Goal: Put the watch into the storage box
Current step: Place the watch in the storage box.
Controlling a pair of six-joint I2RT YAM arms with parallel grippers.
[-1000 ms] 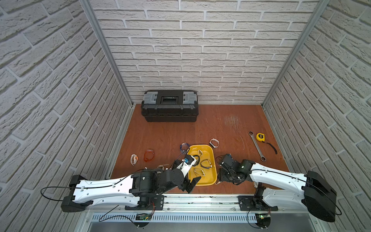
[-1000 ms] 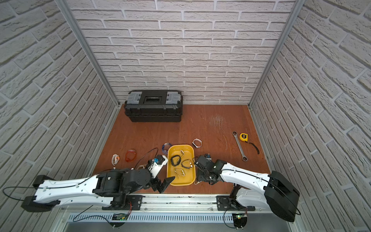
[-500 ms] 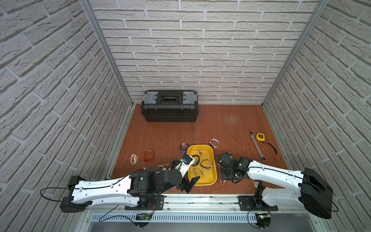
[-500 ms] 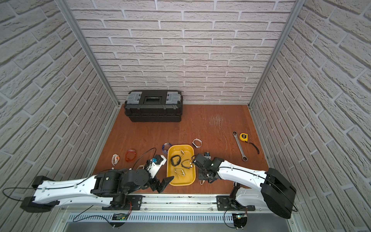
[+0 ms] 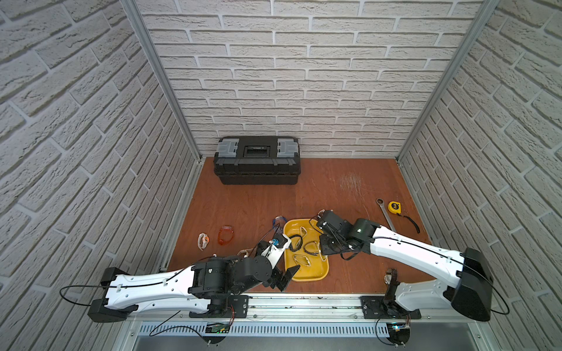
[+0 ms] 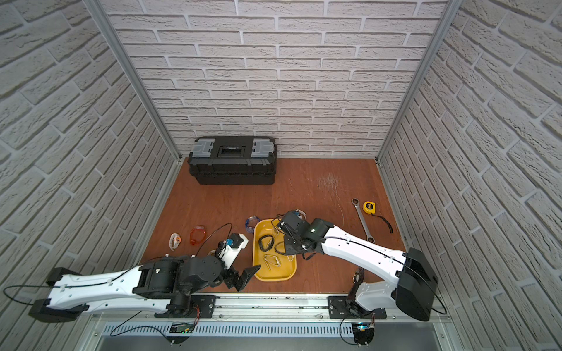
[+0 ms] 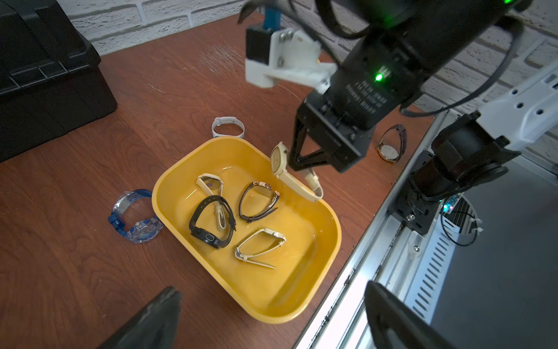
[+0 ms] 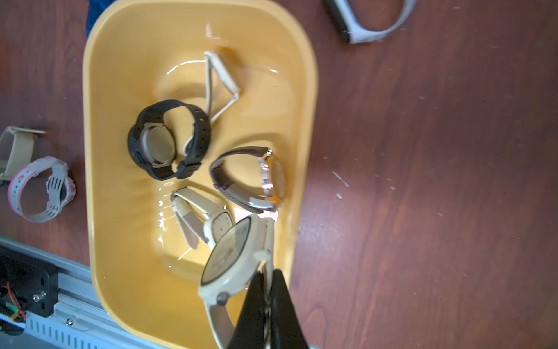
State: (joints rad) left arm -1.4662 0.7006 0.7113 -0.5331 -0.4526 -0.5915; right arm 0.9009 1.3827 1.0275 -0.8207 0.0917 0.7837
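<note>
Black left gripper (image 5: 287, 278) is hovering, jaws spread, by the near left corner of the yellow storage box (image 7: 290, 284); over the box's right rim the right gripper (image 8: 268, 287) is pinching the strap of a cream watch (image 8: 229, 253), dangling it above four other watches (image 7: 211, 223) lying inside.

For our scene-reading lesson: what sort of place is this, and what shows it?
Probably a robot test cell: brick-patterned panels box in a wooden table, robot arms are mounted on a metal rail, and watches lie in a yellow tray.
</note>
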